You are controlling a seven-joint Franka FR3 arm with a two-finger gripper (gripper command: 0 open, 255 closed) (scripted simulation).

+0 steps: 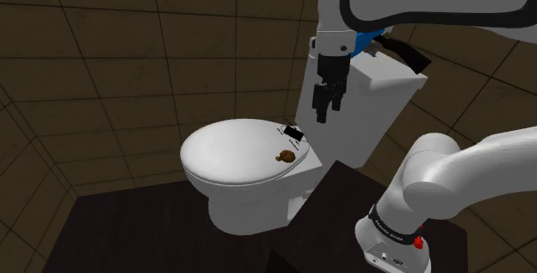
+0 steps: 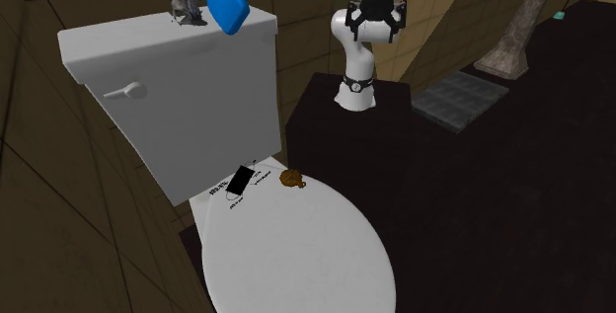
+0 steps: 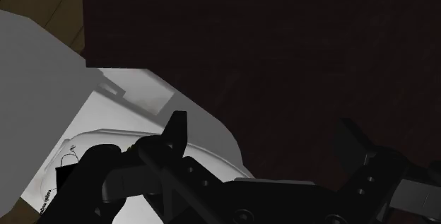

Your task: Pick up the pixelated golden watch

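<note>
Above the toilet lid (image 1: 231, 152), claw (image 1: 327, 108) hangs apart and empty; we're in approach, next we should drop onto the golden watch (image 1: 287, 155)

Bathroom: white toilet (image 1: 232, 155) with tank (image 2: 168, 74), tiled walls (image 1: 129, 56), dark floor (image 2: 513, 193).
</note>
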